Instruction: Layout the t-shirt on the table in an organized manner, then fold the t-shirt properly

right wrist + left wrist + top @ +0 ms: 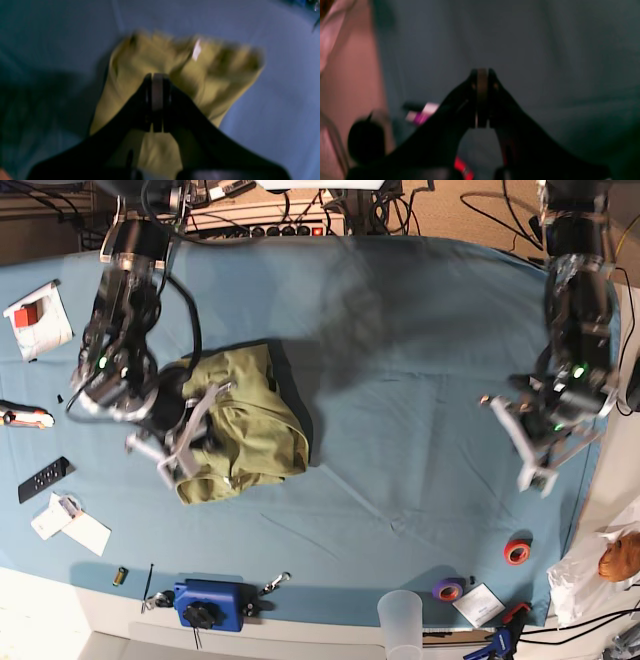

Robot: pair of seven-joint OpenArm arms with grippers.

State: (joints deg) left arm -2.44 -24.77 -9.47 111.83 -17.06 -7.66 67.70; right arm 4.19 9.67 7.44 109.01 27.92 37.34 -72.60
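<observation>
T-shirt (245, 425): olive-green, bunched (not spread), at 9 o'clock on the teal tabletop (400, 380). Right tool (190, 442): over the shirt, closed, grip on cloth not discernible. Left tool (520, 438): at 3 o'clock, closed, holding nothing.

The t-shirt (245, 430) is soft, matt olive cloth, rumpled into folds. The table (420, 380) wears a smooth, matt teal cloth with faint creases. Each claw, right (157, 75) and left (482, 72), looks like dark matt plastic. A cup (402, 620) is translucent plastic.
</observation>
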